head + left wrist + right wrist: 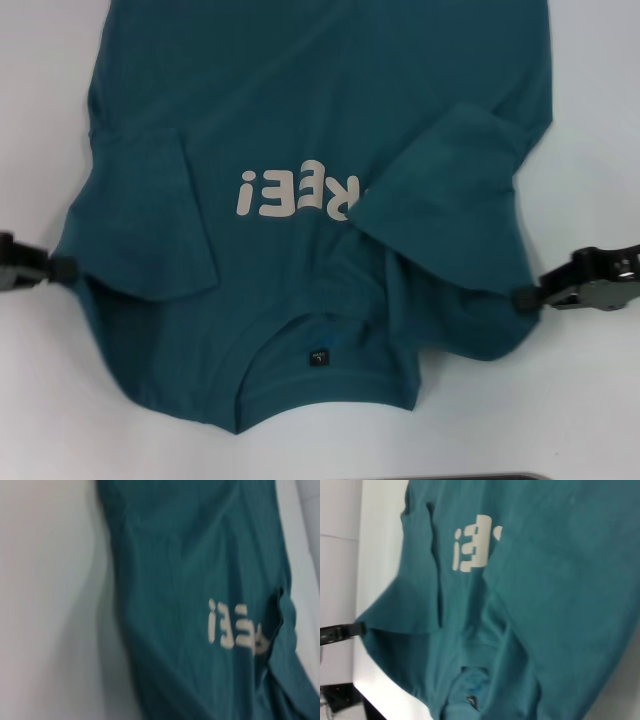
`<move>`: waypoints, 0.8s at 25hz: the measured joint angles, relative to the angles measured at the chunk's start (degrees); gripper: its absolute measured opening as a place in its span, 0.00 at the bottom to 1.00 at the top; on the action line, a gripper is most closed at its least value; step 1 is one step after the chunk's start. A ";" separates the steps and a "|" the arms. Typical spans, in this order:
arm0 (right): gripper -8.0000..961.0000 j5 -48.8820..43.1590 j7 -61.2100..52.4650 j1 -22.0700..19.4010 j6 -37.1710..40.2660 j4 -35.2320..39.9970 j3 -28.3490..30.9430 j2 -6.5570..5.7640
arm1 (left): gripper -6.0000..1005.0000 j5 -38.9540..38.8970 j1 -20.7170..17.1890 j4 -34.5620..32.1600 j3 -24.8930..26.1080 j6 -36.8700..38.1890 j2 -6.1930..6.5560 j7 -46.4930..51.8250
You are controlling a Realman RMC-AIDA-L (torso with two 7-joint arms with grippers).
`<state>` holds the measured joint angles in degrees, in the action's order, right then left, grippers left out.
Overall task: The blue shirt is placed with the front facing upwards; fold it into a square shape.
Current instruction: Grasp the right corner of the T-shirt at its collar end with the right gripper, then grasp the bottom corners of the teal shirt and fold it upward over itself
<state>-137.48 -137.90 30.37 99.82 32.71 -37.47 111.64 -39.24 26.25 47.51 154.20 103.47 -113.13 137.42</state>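
The blue shirt [300, 130] lies on the white surface [600, 150], both sleeves folded in. The left gripper [62, 268] and right gripper [522, 297] each pinch a shoulder edge. Next, I think, they lift together and fold the collar end toward the hem.

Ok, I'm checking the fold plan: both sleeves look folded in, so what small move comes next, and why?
Probably both grippers lift the collar end together and carry it toward the far hem. The left gripper and right gripper sit at the shirt's shoulder edges, both sleeves already lie over the front, and the shirt is still long, not square.
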 joint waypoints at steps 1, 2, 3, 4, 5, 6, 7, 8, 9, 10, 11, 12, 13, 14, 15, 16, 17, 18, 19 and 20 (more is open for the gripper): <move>0.02 -0.39 -0.11 -0.36 0.54 0.64 0.08 -0.50 | 0.01 0.48 -0.21 0.09 -0.40 0.51 0.37 -0.03; 0.02 -0.54 -0.18 -0.64 1.02 1.08 0.07 -0.84 | 0.01 0.96 -0.35 0.18 -0.82 0.91 0.70 -0.03; 0.02 -0.78 -0.23 -1.03 1.59 1.61 0.04 -1.28 | 0.01 1.61 -0.46 0.26 -1.21 1.27 1.00 -0.03; 0.02 -0.99 -0.25 -1.38 2.01 2.11 0.04 -1.67 | 0.01 2.30 -0.52 0.34 -1.49 1.68 1.22 -0.01; 0.02 -1.27 -0.26 -1.65 2.22 2.44 0.05 -1.97 | 0.01 2.97 -0.52 0.44 -1.62 1.99 1.33 -0.01; 0.02 -1.70 -0.26 -1.91 2.38 2.71 0.05 -2.27 | 0.01 3.76 -0.45 0.54 -1.67 2.30 1.42 -0.02; 0.02 -2.30 -0.27 -2.13 2.44 2.80 0.17 -2.56 | 0.01 4.55 -0.31 0.70 -1.71 2.57 1.46 -0.03; 0.02 -2.80 -0.27 -2.33 2.48 2.84 0.22 -2.80 | 0.01 5.20 -0.22 0.87 -1.91 2.89 1.46 -0.05; 0.02 -3.20 -0.27 -2.51 2.50 2.84 0.18 -2.97 | 0.01 5.91 -0.15 1.16 -2.25 3.32 1.46 -0.08; 0.03 -3.57 -0.24 -2.65 2.54 2.87 0.12 -3.10 | 0.01 6.33 -0.15 1.40 -2.54 3.69 1.43 -0.09; 0.03 -4.09 -0.11 -2.77 2.67 2.89 0.04 -3.19 | 0.01 6.80 -0.18 1.86 -3.06 4.10 1.37 -0.10; 0.03 -4.66 -0.02 -2.86 2.83 2.93 0.02 -3.24 | 0.01 7.35 -0.26 2.35 -3.55 4.50 1.28 -0.10; 0.03 -5.44 0.06 -2.96 2.99 3.07 0.03 -3.29 | 0.01 7.82 -0.37 2.69 -3.81 4.67 1.23 -0.07; 0.03 -6.13 0.07 -3.04 3.15 3.19 0.06 -3.30 | 0.01 8.29 -0.42 2.89 -3.87 4.78 1.21 -0.05; 0.03 -7.01 0.07 -3.13 3.25 3.43 0.11 -3.33 | 0.01 8.78 -0.47 3.02 -3.85 4.86 1.21 -0.03; 0.03 -7.94 0.06 -3.19 3.32 3.62 0.15 -3.33 | 0.01 9.35 -0.50 3.07 -3.86 4.92 1.22 -0.03; 0.03 -8.78 0.03 -3.24 3.32 3.81 0.21 -3.33 | 0.01 10.01 -0.51 3.11 -3.88 4.95 1.26 -0.04; 0.03 -9.47 -0.04 -3.26 3.32 4.01 0.23 -3.33 | 0.01 10.67 -0.51 3.13 -3.90 4.95 1.33 -0.05; 0.03 -10.16 -0.15 -3.30 3.33 4.27 0.24 -3.31 | 0.01 11.45 -0.47 3.22 -3.89 4.90 1.37 -0.07; 0.03 -10.77 -0.43 -3.35 3.33 4.76 0.33 -3.27 | 0.01 12.28 -0.39 3.39 -3.81 4.76 1.43 -0.11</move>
<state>-148.25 -138.33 27.02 103.15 37.47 -37.14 108.37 -26.96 25.86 50.90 150.39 108.23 -111.71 137.32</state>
